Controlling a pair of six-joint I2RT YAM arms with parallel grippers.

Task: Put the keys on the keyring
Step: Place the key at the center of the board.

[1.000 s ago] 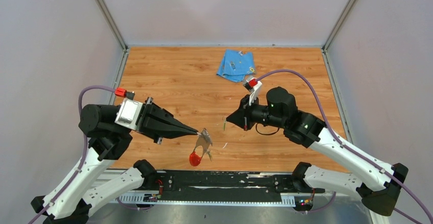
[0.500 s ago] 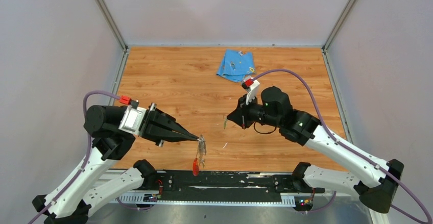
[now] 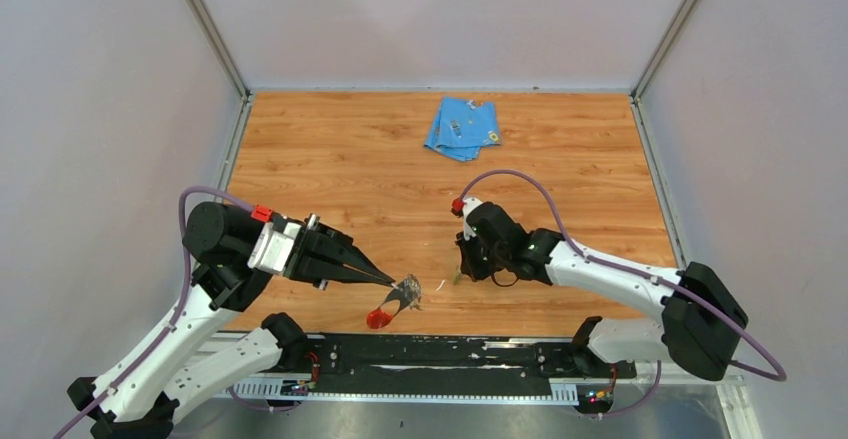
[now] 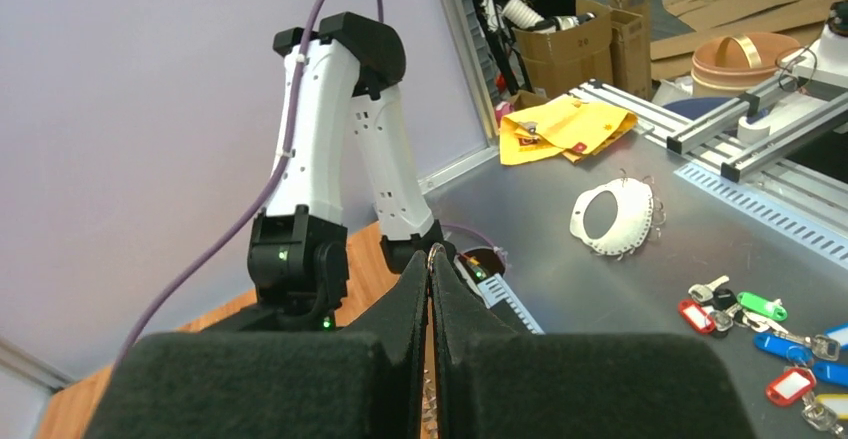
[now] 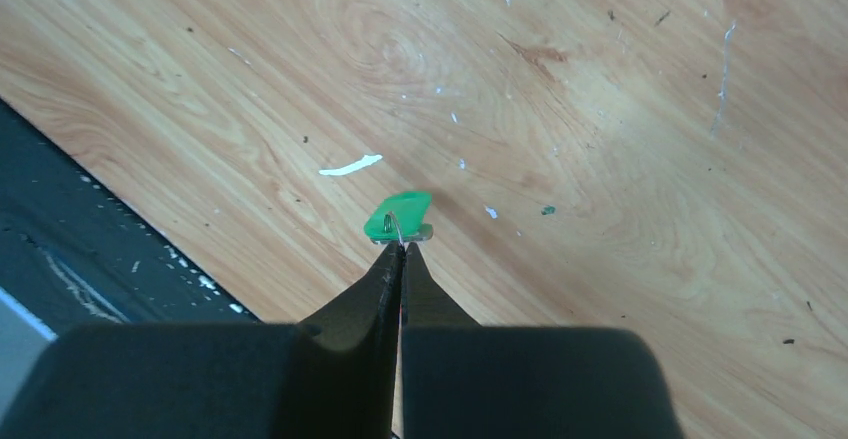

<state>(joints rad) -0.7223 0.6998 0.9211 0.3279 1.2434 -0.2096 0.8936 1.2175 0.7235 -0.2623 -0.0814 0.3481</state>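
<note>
Keyring [image 3: 392,303] sits near the front edge, long axis slanting down-left, red end nearest the bases. My left tool [image 3: 393,282] is clamped on its upper end. My right tool [image 5: 401,249] is pinched shut on the green key [image 5: 400,216], tag pointing away from the fingers, low over the wood surface [image 3: 340,159]. Blue cloth [image 3: 463,127] lies at the far side.

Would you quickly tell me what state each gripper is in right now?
The left gripper is shut on the keyring.
The right gripper is shut on the green key.
</note>
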